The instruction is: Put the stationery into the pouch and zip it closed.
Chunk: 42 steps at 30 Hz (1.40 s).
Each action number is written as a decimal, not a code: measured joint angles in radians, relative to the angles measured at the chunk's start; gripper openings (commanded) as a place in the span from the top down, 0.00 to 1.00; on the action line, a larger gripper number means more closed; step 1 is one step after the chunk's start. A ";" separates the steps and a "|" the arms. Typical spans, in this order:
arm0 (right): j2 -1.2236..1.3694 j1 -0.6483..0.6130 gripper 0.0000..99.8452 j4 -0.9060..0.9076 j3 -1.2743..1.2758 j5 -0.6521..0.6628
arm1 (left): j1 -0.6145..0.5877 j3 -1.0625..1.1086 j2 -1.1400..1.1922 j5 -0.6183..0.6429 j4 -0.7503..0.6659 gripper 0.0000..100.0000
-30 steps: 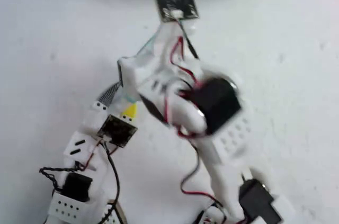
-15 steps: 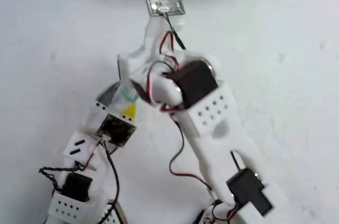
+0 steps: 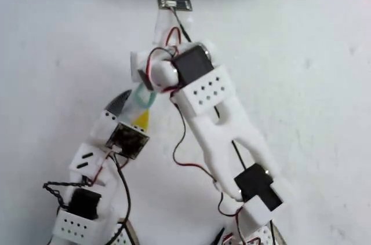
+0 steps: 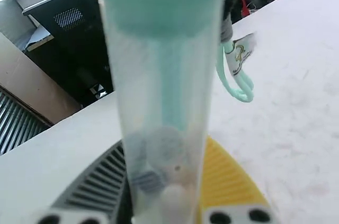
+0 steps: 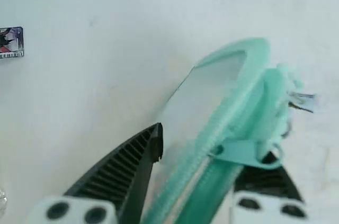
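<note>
Pouch sits mid-table, held by the left arm. Left gripper pinches its clear body between grey and yellow fingers; right gripper is open around the teal zipper edge.

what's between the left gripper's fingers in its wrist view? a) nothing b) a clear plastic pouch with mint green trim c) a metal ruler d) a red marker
B: the clear plastic pouch with mint green trim stands clamped in the left gripper, between its grey and yellow fingers.
</note>
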 measured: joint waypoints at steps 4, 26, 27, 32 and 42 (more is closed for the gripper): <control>0.008 0.046 0.98 0.000 -0.032 0.117 | 0.000 -0.012 -0.003 0.046 0.060 0.72; -0.044 0.115 0.98 0.167 -0.258 1.080 | -0.190 -0.559 -0.017 0.203 0.557 0.71; -0.078 0.107 0.98 0.167 -0.233 1.096 | -0.193 -0.523 -0.017 0.203 0.522 0.71; -0.256 0.023 0.98 0.167 -0.061 1.218 | -0.163 -0.427 -0.011 0.203 0.473 0.71; -0.598 -0.068 0.98 0.169 0.273 1.350 | -0.107 -0.500 -0.015 0.293 0.549 0.68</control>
